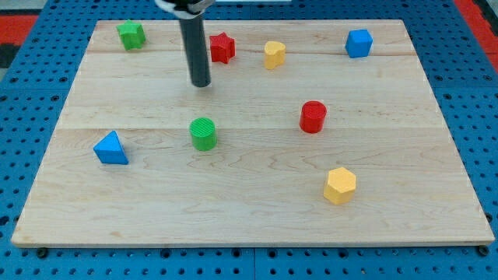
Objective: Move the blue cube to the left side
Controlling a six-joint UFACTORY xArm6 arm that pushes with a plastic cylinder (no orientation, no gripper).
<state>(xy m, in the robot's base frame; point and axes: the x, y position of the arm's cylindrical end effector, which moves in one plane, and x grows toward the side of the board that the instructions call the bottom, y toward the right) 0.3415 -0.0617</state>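
**Rod stood far from the blue cube; route leftward partly obstructed**

The arm carried no hand, only a rod, so there was no opening or hold to report. The tip rested on the desk in the upper left-centre, just beside the red star and apart from every block.

The blue cube sat near the view's top right corner, close to the desk's top edge and well apart from the tip. To drive it left, the tip would, in the inspector's judgement, need to come round to the cube's right face, where only a narrow strip of board remained before the right edge.

The straight path left along the top ran into the yellow block, then the red star and the green star. A lower lane looked freer, passing above the red cylinder and the green cylinder. The blue triangular block and the yellow hexagonal block lay clear of either route.
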